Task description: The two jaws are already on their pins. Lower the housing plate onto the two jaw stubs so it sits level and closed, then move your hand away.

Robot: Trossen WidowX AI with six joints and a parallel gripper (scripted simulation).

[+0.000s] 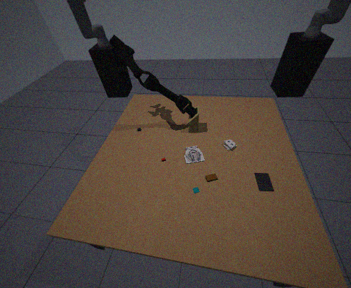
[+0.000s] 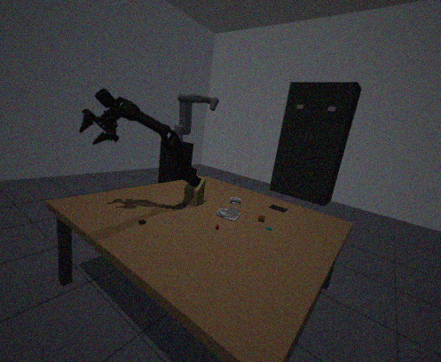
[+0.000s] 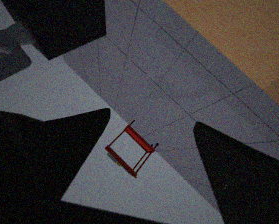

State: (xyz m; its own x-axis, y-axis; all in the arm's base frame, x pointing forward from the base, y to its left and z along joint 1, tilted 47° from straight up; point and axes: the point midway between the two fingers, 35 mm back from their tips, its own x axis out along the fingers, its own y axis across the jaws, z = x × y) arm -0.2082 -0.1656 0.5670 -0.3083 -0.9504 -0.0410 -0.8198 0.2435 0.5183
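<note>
The hand (image 2: 88, 137) (image 3: 151, 119) is hanging open w/ nothing in it, up high and well apart from the white pcs. The big white pc (image 1: 194, 155) (image 2: 229, 214) is lying flat mid worktop (image 1: 142, 212) (image 2: 200, 262), its skinny end pointing to the back edge. The small white pc (image 1: 229, 144) (image 2: 235, 200) is sitting near it, turned slantwise. I can't tell which is the housing plate, b/c they're looking tiny. Its long side isn't showing clearly. No words or labels are showing up readable.
</note>
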